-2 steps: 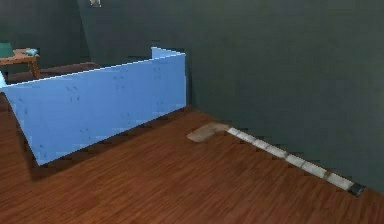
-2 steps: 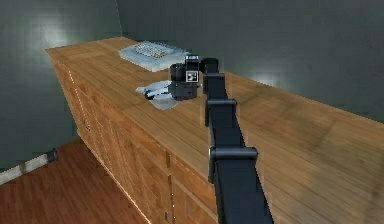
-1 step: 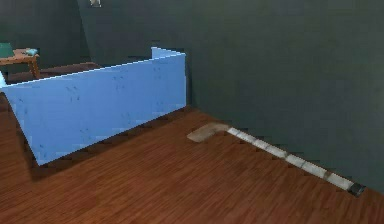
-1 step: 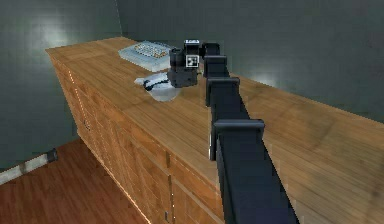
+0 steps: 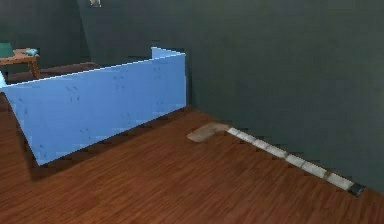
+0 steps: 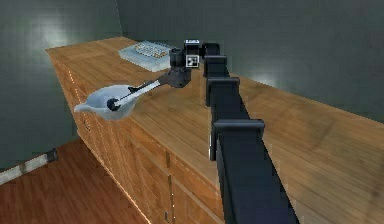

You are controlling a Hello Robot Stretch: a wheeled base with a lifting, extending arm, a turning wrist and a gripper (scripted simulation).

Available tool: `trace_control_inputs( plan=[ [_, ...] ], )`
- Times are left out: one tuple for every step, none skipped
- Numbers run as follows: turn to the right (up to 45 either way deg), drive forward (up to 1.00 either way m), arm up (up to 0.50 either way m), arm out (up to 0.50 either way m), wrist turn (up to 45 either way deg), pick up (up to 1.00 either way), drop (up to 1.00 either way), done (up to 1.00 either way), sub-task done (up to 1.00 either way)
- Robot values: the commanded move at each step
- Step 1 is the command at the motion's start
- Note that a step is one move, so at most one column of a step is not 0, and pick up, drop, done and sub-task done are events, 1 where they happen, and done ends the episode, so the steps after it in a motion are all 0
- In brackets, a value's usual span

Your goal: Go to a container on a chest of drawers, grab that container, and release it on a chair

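1. The container (image 6: 95,104), a pale bluish-white rounded thing, lies at the tips of my fingers, at the near left edge of the chest of drawers (image 6: 310,130).
2. My gripper (image 6: 122,96) reaches left from its dark body to that container. Whether my jaws are apart or clamped on it I cannot tell, and I cannot tell whether I hold it or it rests on the wood.
3. My arm (image 6: 240,150), a dark square bar, runs out over the wooden top, with two white marker squares (image 6: 190,58) at its far end.
4. Farther along the top, near the wall, lies a flat pale grey thing (image 6: 145,50), perhaps a tray or book.
5. In the forward view, a light blue slab (image 5: 100,100) stands on the wooden floor (image 5: 150,185) on the left.
6. A hockey stick with a pale shaft lies on the floor by the dark wall (image 5: 290,70) on the right.
7. A small wooden table (image 5: 20,64) stands far left.
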Motion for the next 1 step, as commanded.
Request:
trace_control_inputs(
  plan=[
    [0.0,0.00,0.00,0.00,-45.0,0.00,0.00,0.00,0.00]
  ],
)
